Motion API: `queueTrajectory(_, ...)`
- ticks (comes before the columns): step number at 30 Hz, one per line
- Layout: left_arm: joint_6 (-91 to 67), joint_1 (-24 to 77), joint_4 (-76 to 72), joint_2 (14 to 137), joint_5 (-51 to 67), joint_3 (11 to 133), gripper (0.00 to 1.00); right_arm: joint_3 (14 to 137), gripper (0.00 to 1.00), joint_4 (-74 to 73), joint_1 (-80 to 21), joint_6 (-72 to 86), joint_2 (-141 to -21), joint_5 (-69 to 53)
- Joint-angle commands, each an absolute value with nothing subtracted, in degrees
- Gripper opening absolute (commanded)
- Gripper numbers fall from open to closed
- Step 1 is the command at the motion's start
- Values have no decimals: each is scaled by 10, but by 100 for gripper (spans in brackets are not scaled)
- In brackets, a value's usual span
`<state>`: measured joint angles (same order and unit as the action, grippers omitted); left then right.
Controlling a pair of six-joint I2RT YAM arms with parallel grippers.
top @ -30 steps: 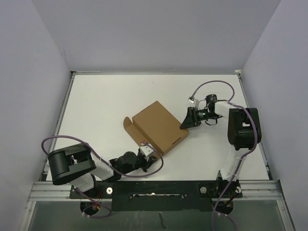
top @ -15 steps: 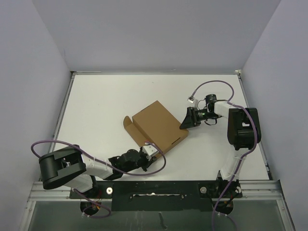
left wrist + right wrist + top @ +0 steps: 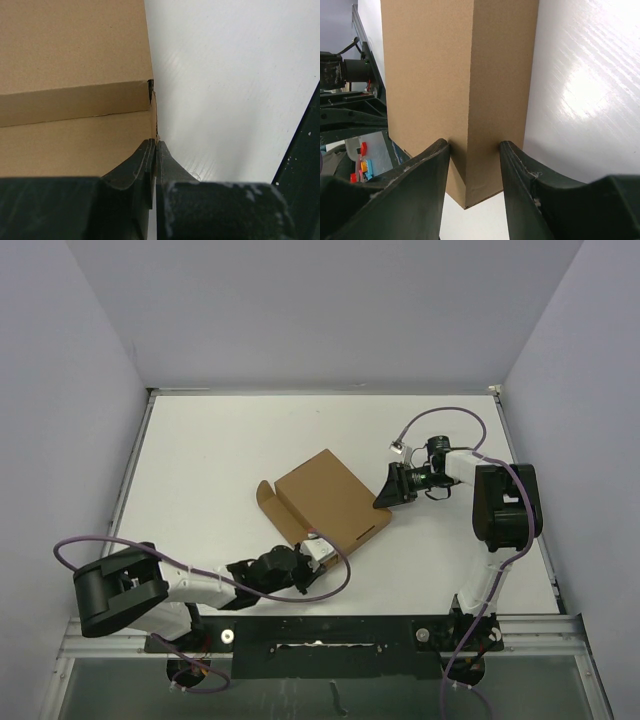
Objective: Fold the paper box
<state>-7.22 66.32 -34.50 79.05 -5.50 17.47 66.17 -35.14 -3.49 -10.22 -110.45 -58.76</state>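
The paper box [image 3: 330, 502] is a shallow brown carton lying askew mid-table, with a small flap [image 3: 265, 494] standing open at its left end. My left gripper [image 3: 316, 546] is at the box's near corner. In the left wrist view it [image 3: 156, 147] is shut on the thin cardboard edge of the box [image 3: 75, 60]. My right gripper [image 3: 384, 497] is at the box's right corner. In the right wrist view its fingers [image 3: 474, 146] press both faces of that corner of the box [image 3: 445, 75].
The white table [image 3: 200, 460] is walled by grey panels on the left, back and right. A metal rail [image 3: 320, 630] runs along the near edge. The right arm's black body [image 3: 505, 505] stands at the right, and purple cables loop off both arms.
The left arm's elbow has swung left and lower, stretching the forearm toward the box. The box and the right arm have not moved.
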Motion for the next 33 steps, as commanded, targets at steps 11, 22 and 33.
queueTrajectory(11, -101, 660, -209, 746, -67, 247, 0, 665, 42, -337, -45, -134, -1127, -509)
queueTrajectory(22, -131, 647, -160, 732, -61, 273, 0, 665, 42, -337, -47, -134, -1127, -510)
queueTrajectory(33, -129, 644, -128, 731, -46, 309, 0, 666, 42, -337, -49, -134, -1127, -511)
